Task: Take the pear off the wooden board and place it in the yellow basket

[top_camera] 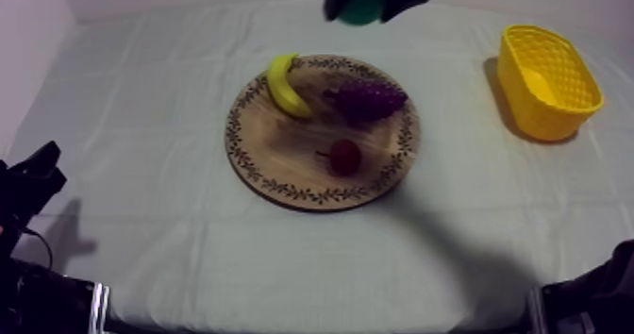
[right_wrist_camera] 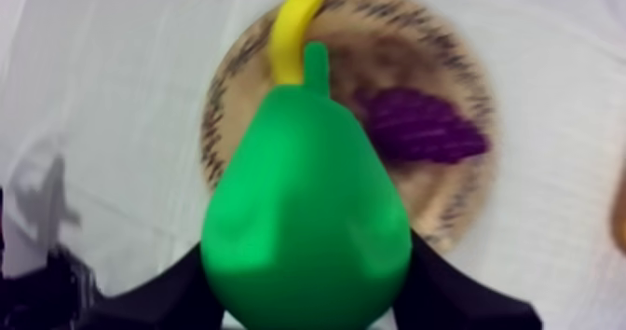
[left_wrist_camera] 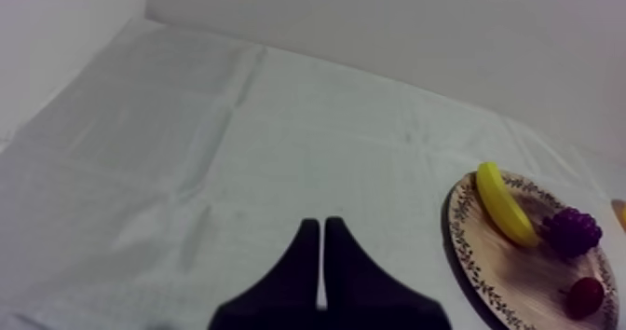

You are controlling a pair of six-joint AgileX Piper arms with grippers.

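Grey-white cloth worktop [top_camera: 141, 215], pale walls [left_wrist_camera: 373, 26]. Right end effector [top_camera: 363, 0] clamped on glossy green toy pear [right_wrist_camera: 307, 222], lifted clear of round patterned-rim wooden board [top_camera: 283, 149]; left end effector [left_wrist_camera: 321, 224] fingers together.

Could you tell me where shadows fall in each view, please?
Top view: dark shadow beside the yellow basket, broad soft one by the wooden board. Left wrist view: thin shadow along the board's rim. Right wrist view: grey shadow on the cloth beside the pear.

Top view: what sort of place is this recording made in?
Probably a robot test bench, not a home kitchen: a cloth-covered table, a toy banana and grapes on a wooden board, a yellow basket, and the right claw shut on the pear.
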